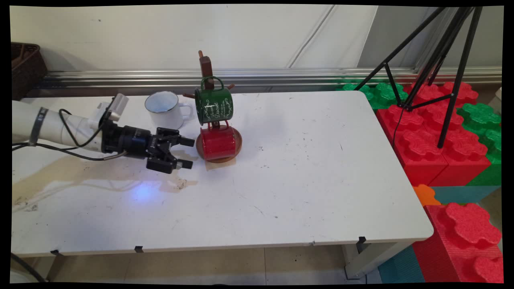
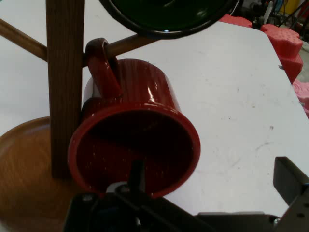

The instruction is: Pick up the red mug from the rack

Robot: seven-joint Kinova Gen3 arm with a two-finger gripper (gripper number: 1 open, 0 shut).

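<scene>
A red mug (image 1: 218, 143) hangs by its handle from a low peg of a wooden mug tree (image 1: 205, 66), lying sideways just over the tree's round base (image 1: 238, 141). A green mug (image 1: 214, 105) hangs from a higher peg. My gripper (image 1: 187, 152) is open and empty, held level just left of the red mug and a little apart from it. In the hand view the red mug (image 2: 140, 130) shows its open mouth, beside the post (image 2: 65, 96) and below the green mug (image 2: 169, 17). A white mug (image 1: 162, 108) stands upright behind the gripper.
A brownish shadow (image 1: 80, 168) spreads over the white table (image 1: 301, 180) under the arm. A black tripod (image 1: 441, 60) stands over red and green foam blocks (image 1: 429, 140) to the table's right. A dark basket (image 1: 24, 68) sits at the back left.
</scene>
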